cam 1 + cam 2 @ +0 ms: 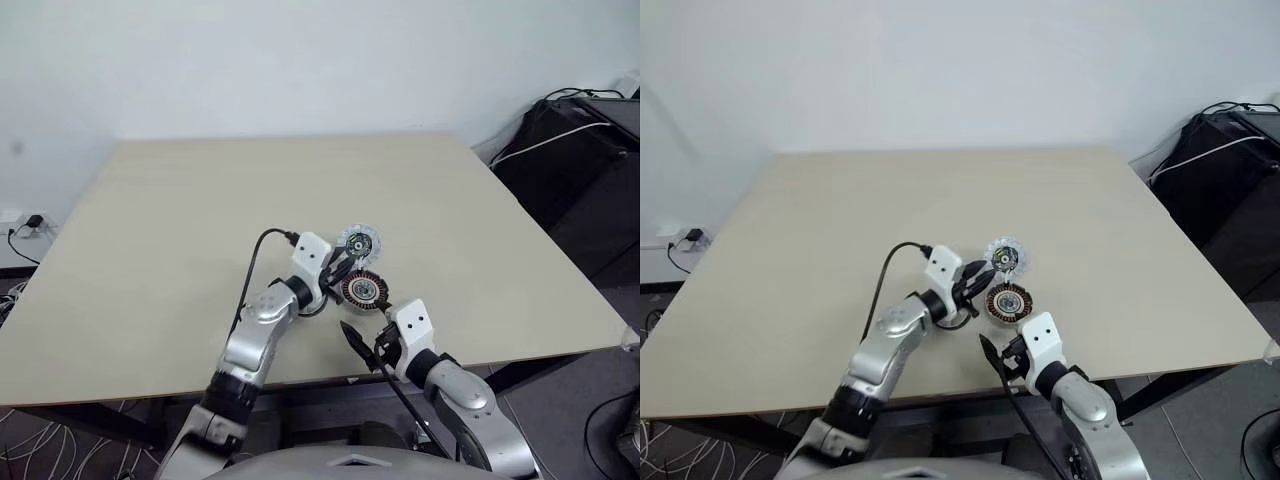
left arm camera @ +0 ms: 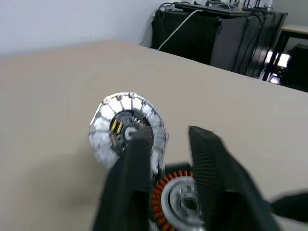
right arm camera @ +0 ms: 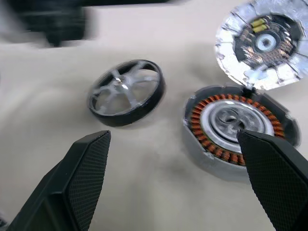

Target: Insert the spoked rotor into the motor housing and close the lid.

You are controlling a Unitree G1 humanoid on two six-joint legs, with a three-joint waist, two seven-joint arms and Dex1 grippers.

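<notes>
Right jaws (image 3: pixel 175 185) wide, empty, left jaws (image 2: pixel 166 185) narrowed

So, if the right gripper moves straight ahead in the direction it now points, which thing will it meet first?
Probably the table, between the spoked rotor and the motor housing. The right gripper stands open, tilted down toward the bare gap between those two parts. Depth is unclear, so one finger may graze the housing first.

rotor (image 3: pixel 126 92): black rim, silver spokes | housing (image 3: pixel 234 125): copper windings | lid (image 3: pixel 263 44): silvery | table (image 1: pixel 200 220): beige
</notes>
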